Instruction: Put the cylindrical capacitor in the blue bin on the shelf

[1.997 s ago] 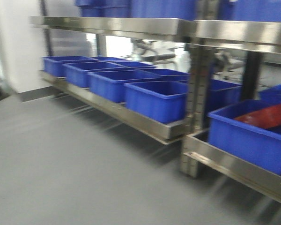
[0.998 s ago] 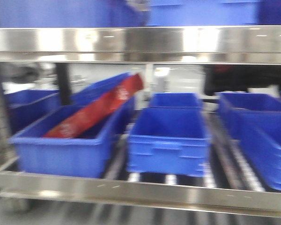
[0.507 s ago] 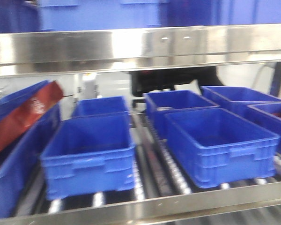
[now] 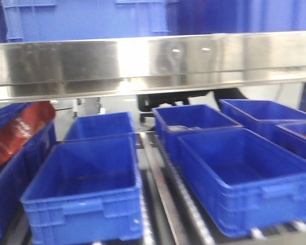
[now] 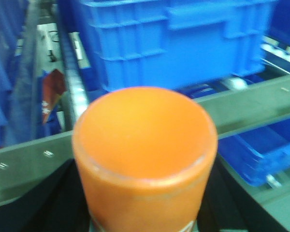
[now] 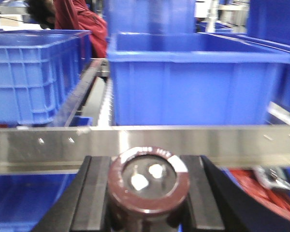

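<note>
In the right wrist view, the cylindrical capacitor [image 6: 149, 176] is clamped between the black fingers [image 6: 94, 195] of the right pincer [image 6: 149, 198], just in front of the shelf [image 6: 222, 142] rail, with a blue bin [image 6: 198, 87] seen beyond it. An orange cylinder [image 5: 145, 150] is gripped by the left pincer [image 5: 145, 215].

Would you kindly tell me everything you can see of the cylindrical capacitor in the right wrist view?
The cylindrical capacitor is a short, dark maroon cylinder, upright, its flat top showing a pale printed ring and two whitish terminals. It sits clamped between the right gripper's black fingers, in front of the shelf's steel rail.
</note>
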You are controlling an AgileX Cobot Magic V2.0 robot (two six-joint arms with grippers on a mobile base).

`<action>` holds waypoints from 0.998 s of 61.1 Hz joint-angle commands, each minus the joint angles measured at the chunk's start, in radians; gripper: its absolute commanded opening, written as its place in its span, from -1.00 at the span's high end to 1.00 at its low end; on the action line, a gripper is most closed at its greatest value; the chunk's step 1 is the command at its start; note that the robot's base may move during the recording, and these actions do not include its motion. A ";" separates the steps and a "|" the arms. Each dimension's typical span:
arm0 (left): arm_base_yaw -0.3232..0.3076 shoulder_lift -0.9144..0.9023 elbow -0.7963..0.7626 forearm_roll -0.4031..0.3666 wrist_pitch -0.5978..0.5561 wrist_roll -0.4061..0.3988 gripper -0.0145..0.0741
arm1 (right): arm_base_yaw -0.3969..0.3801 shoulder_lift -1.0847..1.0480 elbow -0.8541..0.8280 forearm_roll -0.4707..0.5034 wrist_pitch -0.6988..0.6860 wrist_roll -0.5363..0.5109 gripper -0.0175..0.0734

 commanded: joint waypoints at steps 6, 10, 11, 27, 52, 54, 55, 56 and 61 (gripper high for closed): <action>-0.007 -0.003 -0.002 -0.005 -0.021 -0.001 0.92 | 0.001 -0.003 -0.007 -0.011 -0.023 -0.001 0.90; -0.007 -0.003 -0.002 -0.005 -0.021 -0.001 0.92 | 0.001 -0.003 -0.007 -0.011 -0.023 -0.001 0.90; -0.007 -0.003 -0.002 -0.005 -0.021 -0.001 0.92 | 0.001 -0.003 -0.007 -0.011 -0.023 -0.001 0.90; -0.007 -0.003 -0.002 -0.005 -0.021 -0.001 0.92 | 0.001 -0.003 -0.007 -0.011 -0.023 -0.001 0.90; -0.007 -0.003 -0.002 -0.005 -0.021 -0.001 0.92 | 0.001 -0.003 -0.007 -0.011 -0.023 -0.001 0.90; -0.007 -0.003 -0.002 -0.005 -0.021 -0.001 0.92 | 0.001 -0.003 -0.007 -0.011 -0.023 -0.001 0.90; -0.007 -0.003 -0.002 -0.005 -0.021 -0.001 0.92 | 0.001 -0.003 -0.007 -0.011 -0.023 -0.001 0.90; -0.007 -0.003 -0.002 -0.005 -0.021 -0.001 0.92 | 0.001 -0.003 -0.007 -0.011 -0.023 -0.001 0.90; -0.007 -0.003 -0.002 -0.005 -0.021 -0.001 0.92 | 0.001 -0.003 -0.007 -0.011 -0.023 -0.001 0.90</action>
